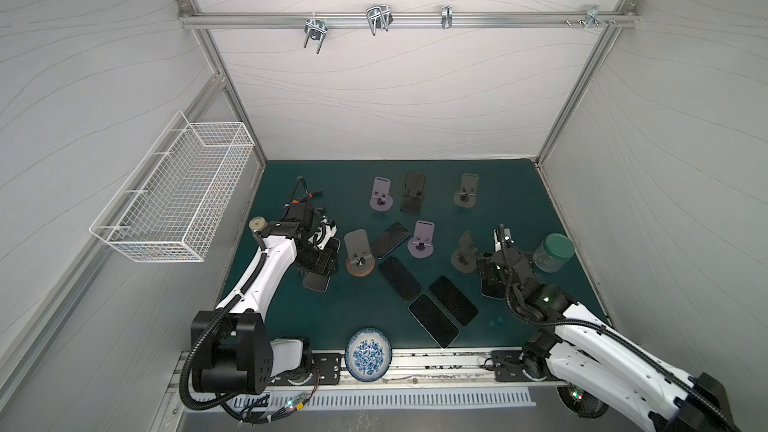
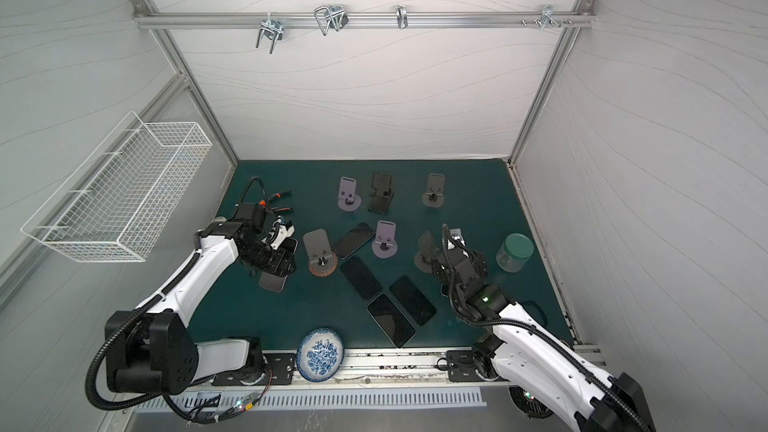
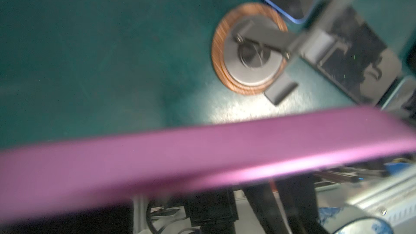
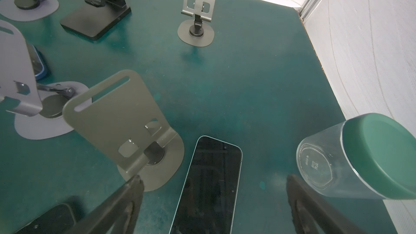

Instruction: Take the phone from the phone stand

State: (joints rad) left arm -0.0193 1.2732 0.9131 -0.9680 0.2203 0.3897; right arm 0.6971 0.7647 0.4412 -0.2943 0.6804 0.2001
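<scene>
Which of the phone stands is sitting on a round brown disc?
The grey stand nearest the left arm: a brown disc lies under its foot; the other five sit directly on the mat.

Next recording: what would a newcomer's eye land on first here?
The green mat littered with dark phones lying flat among empty stands. At its left the left pincer is shut on a purple phone; at its right the right pincer hangs open over another flat phone, beside a green-lidded jar.

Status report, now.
Left pincer shut on purple phone. Right pincer open above flat phone. Wood-based stand close alongside.
</scene>
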